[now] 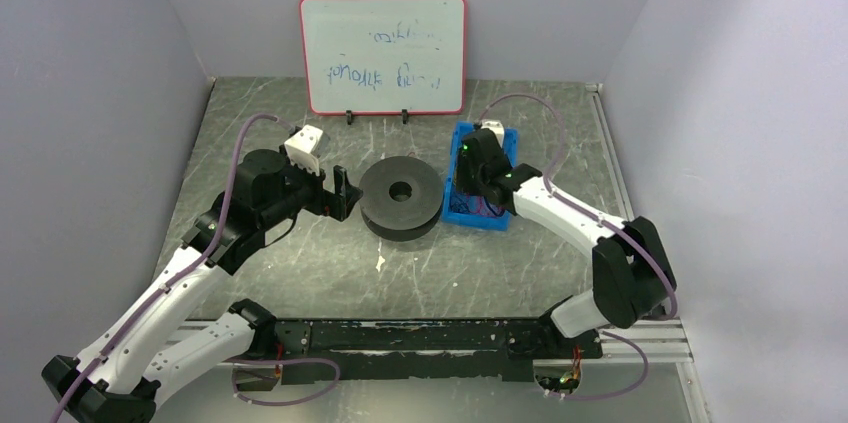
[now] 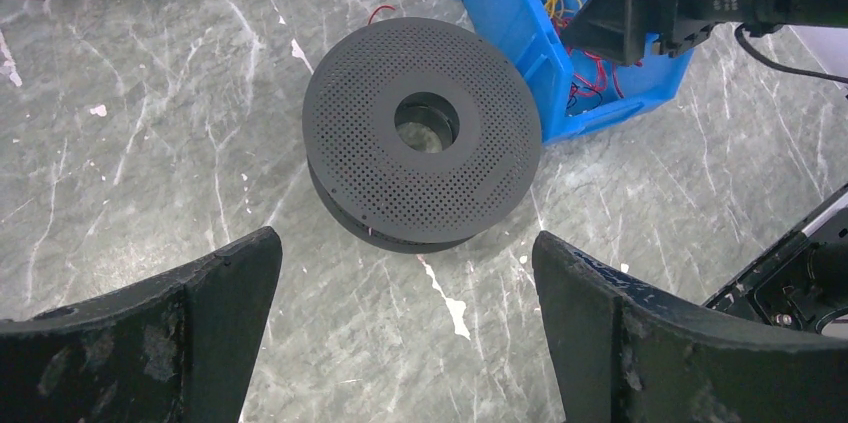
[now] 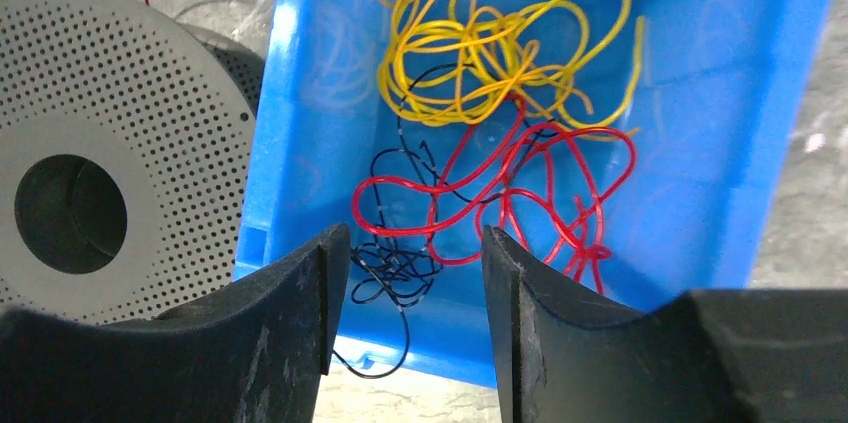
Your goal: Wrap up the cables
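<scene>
Here, blue bin (image 3: 300, 93) with red cables (image 3: 520, 198), left tool (image 2: 405, 243) wide, right tool (image 3: 412, 238) narrow.

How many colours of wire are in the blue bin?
3: yellow wire at the bin's far end, red wire in the middle, black wire at the near edge. More may hide underneath.

The left arm (image 1: 190, 283) stretched forward and inward, wrist high and roughly level, its jaws spread wide (well apart in its own wrist view), while the right arm (image 1: 560, 215), bent sharply at the elbow, extended leftward with its wrist tipped down and jaws parted more narrowly.
</scene>
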Available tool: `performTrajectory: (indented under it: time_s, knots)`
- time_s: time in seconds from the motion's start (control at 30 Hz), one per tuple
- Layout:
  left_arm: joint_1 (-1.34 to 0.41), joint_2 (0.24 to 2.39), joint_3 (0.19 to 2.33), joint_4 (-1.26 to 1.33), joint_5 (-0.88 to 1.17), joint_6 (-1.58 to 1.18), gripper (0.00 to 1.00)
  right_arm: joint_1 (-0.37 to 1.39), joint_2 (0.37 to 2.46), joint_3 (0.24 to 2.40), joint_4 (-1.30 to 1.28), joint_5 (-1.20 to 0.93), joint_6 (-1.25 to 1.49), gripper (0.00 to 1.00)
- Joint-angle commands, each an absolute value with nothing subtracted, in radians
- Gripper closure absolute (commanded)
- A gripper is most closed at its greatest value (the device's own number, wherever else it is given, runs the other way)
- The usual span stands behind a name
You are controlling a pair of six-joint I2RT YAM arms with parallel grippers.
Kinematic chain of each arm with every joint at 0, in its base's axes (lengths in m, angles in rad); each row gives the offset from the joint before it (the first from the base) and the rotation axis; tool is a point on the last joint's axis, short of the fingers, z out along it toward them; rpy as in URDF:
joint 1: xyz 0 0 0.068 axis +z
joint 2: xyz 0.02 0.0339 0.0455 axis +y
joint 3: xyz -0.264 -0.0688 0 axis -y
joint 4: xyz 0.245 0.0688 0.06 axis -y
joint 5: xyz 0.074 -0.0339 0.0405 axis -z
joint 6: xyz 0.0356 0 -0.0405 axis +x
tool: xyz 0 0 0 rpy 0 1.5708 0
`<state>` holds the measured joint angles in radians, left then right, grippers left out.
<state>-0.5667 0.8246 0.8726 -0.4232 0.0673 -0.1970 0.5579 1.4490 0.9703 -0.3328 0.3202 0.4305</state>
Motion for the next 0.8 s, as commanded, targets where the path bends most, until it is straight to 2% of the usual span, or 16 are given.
performTrajectory:
  time_s: [0.0, 0.63, 0.77]
  knots:
    - [-0.572, 0.820, 0.875, -0.417, 0.048, -0.184, 0.01, 0.551, 1.485, 0.955, -0.277, 0.251, 0.433, 0.46]
    - [-0.570, 0.825, 0.877, -0.424, 0.045, -0.180, 0.01, 0.545, 1.591, 0.949, -0.213, 0.229, 0.383, 0.55]
    - [-0.570, 0.827, 0.877, -0.424, 0.044, -0.180, 0.01, 0.545, 1.581, 0.941, -0.198, 0.251, 0.379, 0.70]
